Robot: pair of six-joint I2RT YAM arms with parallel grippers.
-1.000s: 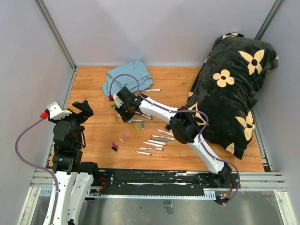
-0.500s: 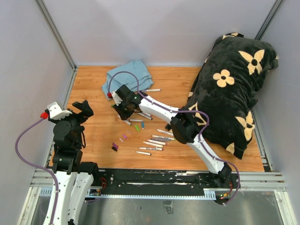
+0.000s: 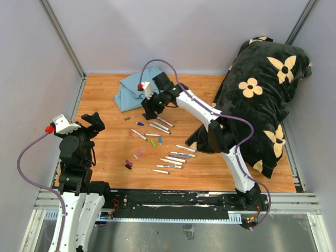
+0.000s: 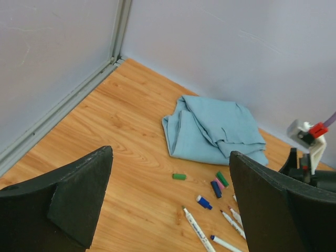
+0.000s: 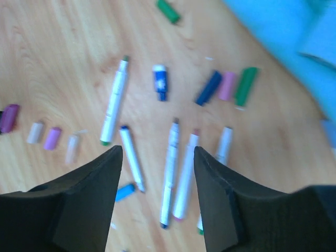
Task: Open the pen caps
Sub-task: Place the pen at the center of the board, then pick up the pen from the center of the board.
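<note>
Wooden table (image 3: pixel 105 105): right arm (image 3: pixel 197 107) outstretched over pen caps (image 5: pixel 227 85).

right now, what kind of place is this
Likely a robot lab work cell: plain grey walls in aluminium framing box in a wooden tabletop, with a left arm and right arm bolted to a metal rail at its near edge.

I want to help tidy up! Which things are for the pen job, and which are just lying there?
For the job: little coloured caps, pens.
Just lying there: blue cloth, flowery black pillow.
</note>
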